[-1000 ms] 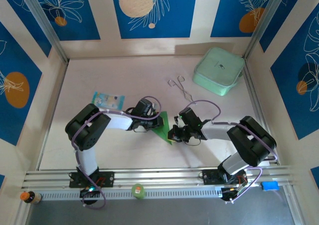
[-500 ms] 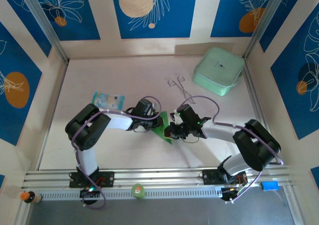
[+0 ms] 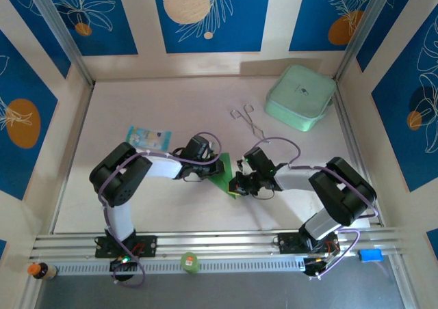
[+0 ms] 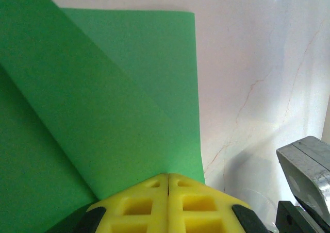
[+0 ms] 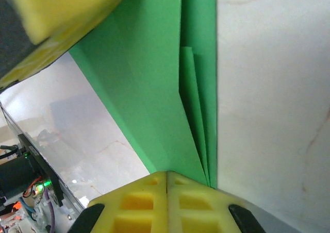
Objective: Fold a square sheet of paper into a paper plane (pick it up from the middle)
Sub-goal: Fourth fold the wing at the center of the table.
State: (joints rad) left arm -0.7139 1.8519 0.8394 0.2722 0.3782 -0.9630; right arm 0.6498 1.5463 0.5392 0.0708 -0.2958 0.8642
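Note:
The square sheet of paper [image 3: 223, 176] is bright green and folded into a narrow creased shape in the middle of the table, between my two grippers. My left gripper [image 3: 213, 170] is shut on its left side. In the left wrist view the yellow fingertips [image 4: 168, 177] meet on a diagonal fold of the paper [image 4: 103, 88]. My right gripper [image 3: 237, 184] is shut on the paper's lower right end. Several green layers [image 5: 154, 88] fan out from its closed tips [image 5: 166, 174], and a yellow finger of the left gripper [image 5: 51, 16] is at the upper left of the right wrist view.
A pale mint-green box [image 3: 300, 97] stands at the back right. Metal tongs [image 3: 246, 119] lie just behind the grippers. A light-blue packet [image 3: 148, 136] lies to the left. An aluminium rail [image 3: 219, 244] runs along the front edge.
The right gripper swung up and to the left with the paper's end, tilting the sheet, then came back down and right. The left arm has stayed put.

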